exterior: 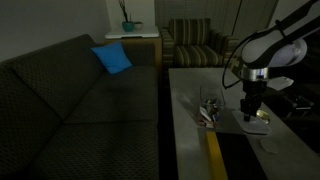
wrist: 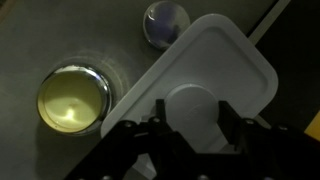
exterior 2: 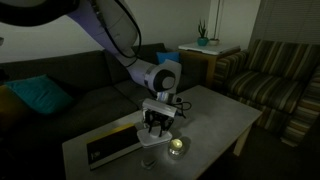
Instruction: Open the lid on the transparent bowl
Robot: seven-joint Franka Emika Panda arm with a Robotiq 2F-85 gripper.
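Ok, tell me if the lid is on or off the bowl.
Cannot tell. The jaws grip the lid by its raised centre, and it hides whatever sits underneath.

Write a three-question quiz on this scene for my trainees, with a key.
1. True or false: the claw straddles the raised knob on the white lid.
2. In the wrist view, what lies left of the lid? A) a gold-tinted tin B) a mug C) a banana
3. Fill in: the cushion on the sofa is ___.
Key: 1 true; 2 A; 3 blue.
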